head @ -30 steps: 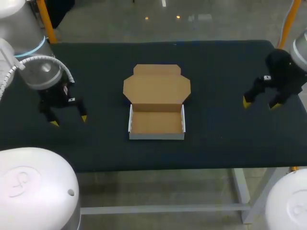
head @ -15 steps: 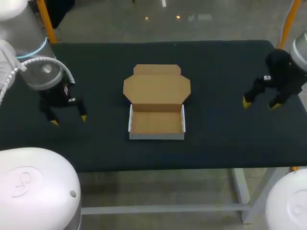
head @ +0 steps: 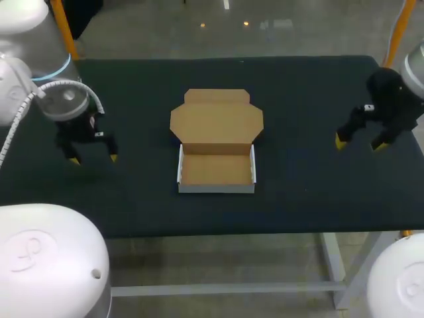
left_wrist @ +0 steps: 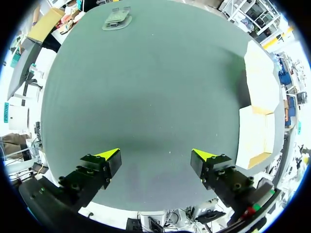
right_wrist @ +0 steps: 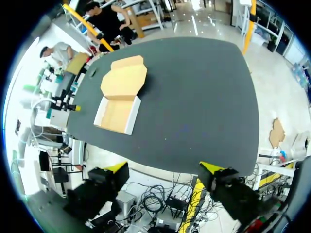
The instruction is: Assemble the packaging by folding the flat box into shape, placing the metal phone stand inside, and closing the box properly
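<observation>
The cardboard box [head: 216, 169] sits at the table's middle, folded into a shallow tray with white outer walls, its lid flap [head: 216, 119] lying flat behind it. The tray holds nothing. My left gripper [head: 93, 159] hovers open over bare table left of the box. In the left wrist view the box [left_wrist: 257, 121] lies beside the gripper [left_wrist: 156, 155]. A small grey object [left_wrist: 116, 17], seemingly the metal phone stand, lies far ahead near the table's edge; my left arm hides it in the head view. My right gripper [head: 358, 144] is open near the table's right end, the box [right_wrist: 119, 97] well to the left of it.
The table [head: 298, 86] is covered in black cloth. Wide bare cloth lies between each gripper and the box. The front edge runs just below the tray.
My left gripper has shifted slightly toward the back of the table. The right arm and the box have not moved.
</observation>
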Controlling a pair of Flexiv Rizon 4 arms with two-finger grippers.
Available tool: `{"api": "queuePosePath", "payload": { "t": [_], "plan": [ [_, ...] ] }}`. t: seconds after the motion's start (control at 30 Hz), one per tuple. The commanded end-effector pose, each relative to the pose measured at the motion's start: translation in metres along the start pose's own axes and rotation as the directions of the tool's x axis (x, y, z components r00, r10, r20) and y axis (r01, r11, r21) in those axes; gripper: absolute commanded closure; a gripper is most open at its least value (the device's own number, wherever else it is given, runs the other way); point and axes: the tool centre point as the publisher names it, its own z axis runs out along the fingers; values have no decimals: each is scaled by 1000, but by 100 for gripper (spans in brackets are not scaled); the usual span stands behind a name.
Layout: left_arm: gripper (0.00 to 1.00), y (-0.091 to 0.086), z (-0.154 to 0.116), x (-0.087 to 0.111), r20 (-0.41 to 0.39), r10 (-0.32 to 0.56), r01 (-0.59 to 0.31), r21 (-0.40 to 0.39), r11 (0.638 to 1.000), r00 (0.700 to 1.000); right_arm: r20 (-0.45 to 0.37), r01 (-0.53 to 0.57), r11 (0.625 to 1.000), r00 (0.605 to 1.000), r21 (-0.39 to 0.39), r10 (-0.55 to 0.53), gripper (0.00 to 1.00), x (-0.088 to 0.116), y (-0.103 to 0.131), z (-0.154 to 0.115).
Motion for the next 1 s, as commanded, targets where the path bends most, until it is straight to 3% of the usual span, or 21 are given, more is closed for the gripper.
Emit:
{"api": "queuePosePath", "payload": {
  "t": [0.03,0.37,1.0],
  "plan": [
    [0,-21,13,-3,12,1,0,-23,1000,1000,0,0,1000,1000,6,0,0,0,0,-3],
    [0,-58,22,-19,27,-6,7,-24,1000,1000,0,0,1000,1000,6,0,0,0,0,-3],
    [0,-104,37,-45,17,-5,5,-31,1000,1000,0,0,1000,1000,6,0,0,0,0,-3]
  ]
}}
